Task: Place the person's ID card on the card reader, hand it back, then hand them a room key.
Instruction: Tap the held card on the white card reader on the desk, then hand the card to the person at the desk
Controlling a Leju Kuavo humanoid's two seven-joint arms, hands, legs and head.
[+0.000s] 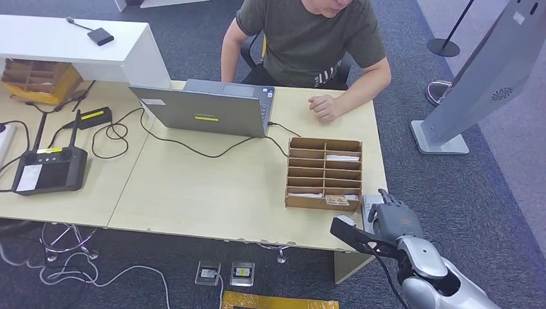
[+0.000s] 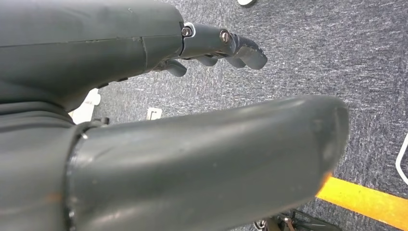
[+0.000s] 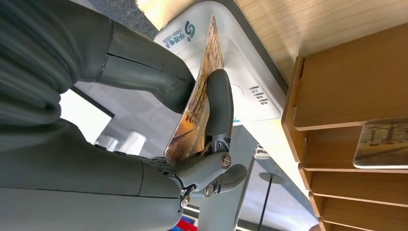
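Note:
My right hand (image 1: 386, 222) hovers at the table's front right corner and pinches a card (image 3: 195, 110) printed with a brown-and-gold picture between thumb and fingers (image 3: 219, 103). The card stands on edge just above the white card reader (image 3: 240, 62), which lies at that corner (image 1: 368, 207). Whether the card touches the reader I cannot tell. A similar picture card (image 3: 382, 144) lies in a slot of the wooden organizer (image 1: 324, 143). My left hand (image 2: 216, 43) hangs over the grey carpet, holding nothing, fingers stretched out. The person (image 1: 309, 38) sits across the table, one hand (image 1: 325, 106) resting on it.
A grey laptop (image 1: 212, 109) stands open mid-table with a cable trailing past the organizer. A black remote controller (image 1: 48, 168) lies at the left. A white kiosk stand (image 1: 476, 77) rises on the floor to the right. Bare tabletop lies between laptop and front edge.

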